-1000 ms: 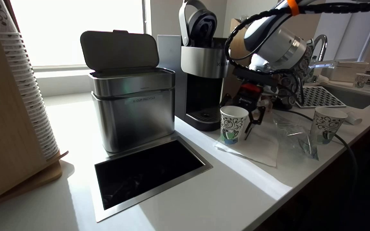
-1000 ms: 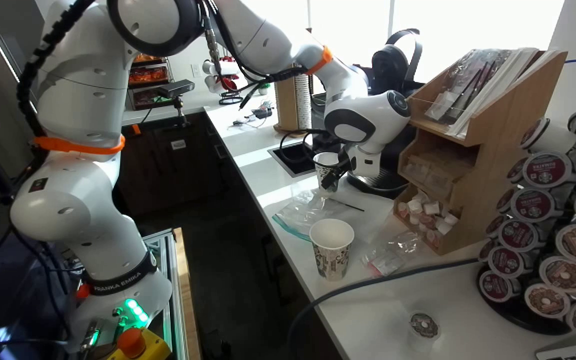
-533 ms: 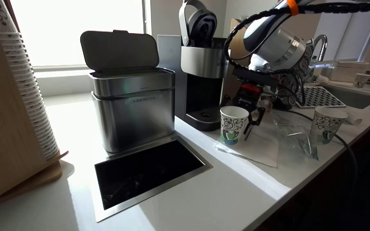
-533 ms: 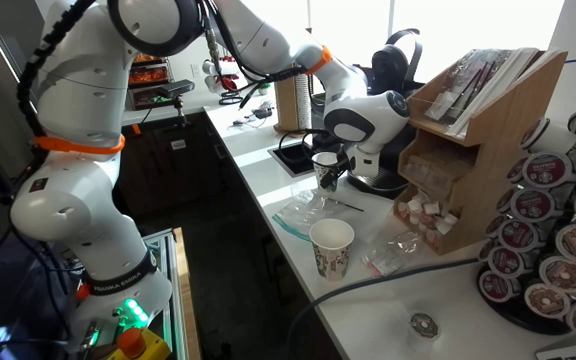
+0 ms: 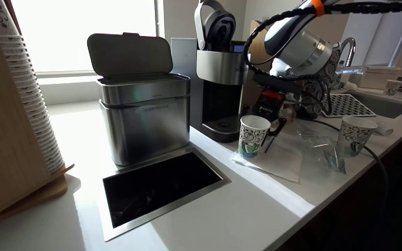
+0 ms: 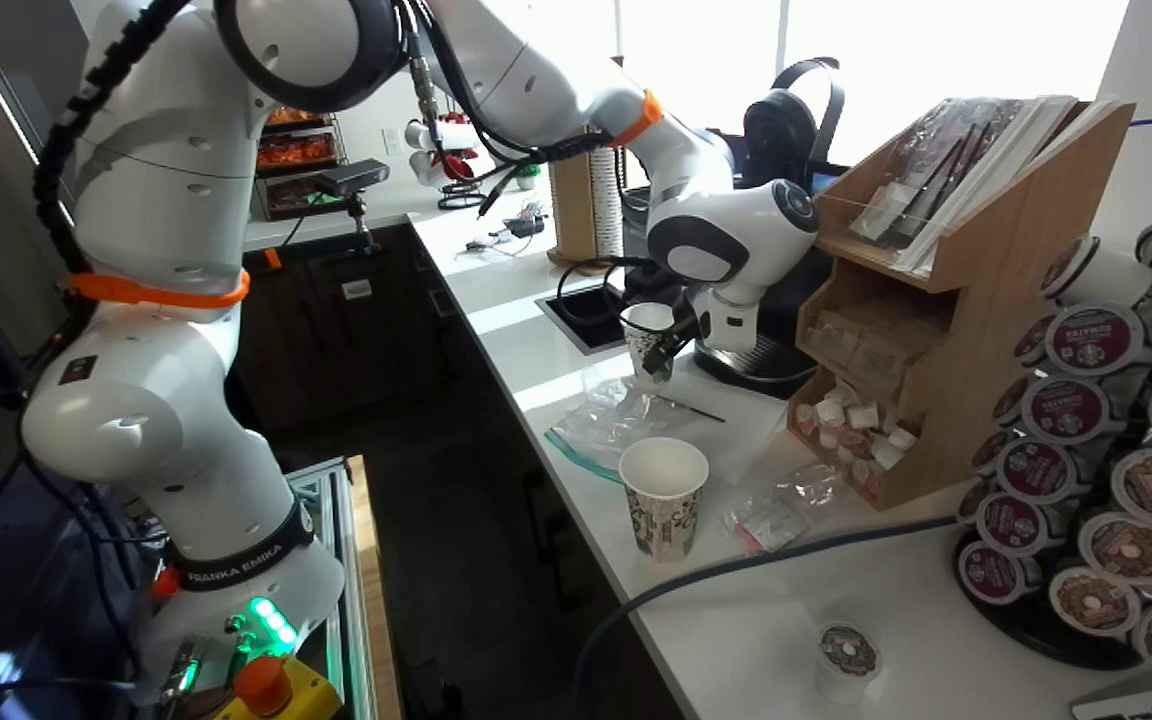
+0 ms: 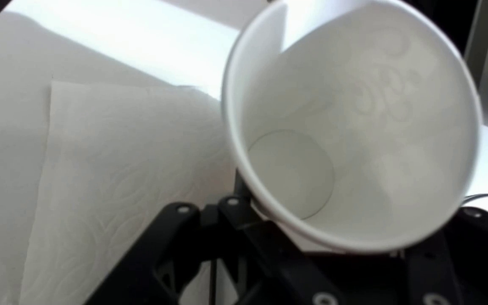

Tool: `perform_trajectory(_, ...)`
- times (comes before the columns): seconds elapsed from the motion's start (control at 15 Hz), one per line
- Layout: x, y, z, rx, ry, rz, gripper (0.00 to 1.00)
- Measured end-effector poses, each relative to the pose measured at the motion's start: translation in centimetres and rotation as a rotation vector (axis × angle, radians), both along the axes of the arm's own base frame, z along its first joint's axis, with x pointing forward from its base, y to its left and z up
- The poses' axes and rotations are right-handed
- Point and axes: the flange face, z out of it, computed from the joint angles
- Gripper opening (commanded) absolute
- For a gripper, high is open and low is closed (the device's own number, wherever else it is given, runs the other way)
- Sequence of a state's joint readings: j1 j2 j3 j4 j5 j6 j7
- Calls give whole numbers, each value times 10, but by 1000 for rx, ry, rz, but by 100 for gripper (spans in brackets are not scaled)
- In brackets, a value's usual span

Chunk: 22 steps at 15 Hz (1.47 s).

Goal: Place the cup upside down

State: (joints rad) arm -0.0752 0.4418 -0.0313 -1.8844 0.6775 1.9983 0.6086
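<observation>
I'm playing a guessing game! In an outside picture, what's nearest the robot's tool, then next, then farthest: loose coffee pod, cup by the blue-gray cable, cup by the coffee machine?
In an exterior view:
1. Cup by the coffee machine: right at the tool.
2. Other cup by the blue-gray cable: lower in the picture.
3. Loose coffee pod: even lower, across the cable.

In an exterior view, the pincer (image 6: 663,353) holds a paper cup (image 6: 641,342). From it, a clear bag (image 6: 611,425) lies at seven o'clock, a second cup (image 6: 663,515) at six, a wooden shelf (image 6: 996,310) at three.
</observation>
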Motion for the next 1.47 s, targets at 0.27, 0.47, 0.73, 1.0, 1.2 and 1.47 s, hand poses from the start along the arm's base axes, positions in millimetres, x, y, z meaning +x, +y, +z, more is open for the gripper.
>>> perform_trajectory(0.27,0,3,3,-21,-4,23,63)
perform_trajectory(0.47,-2,9,11,-77,-8,72,65)
perform_trajectory(0.73,-4,20,28,-195,-24,135,64)
perform_trajectory(1.0,-9,27,42,-326,-60,155,62)
perform_trajectory(1.2,-14,28,46,-424,-88,153,59)
perform_trajectory(1.47,-22,25,48,-540,-119,136,62)
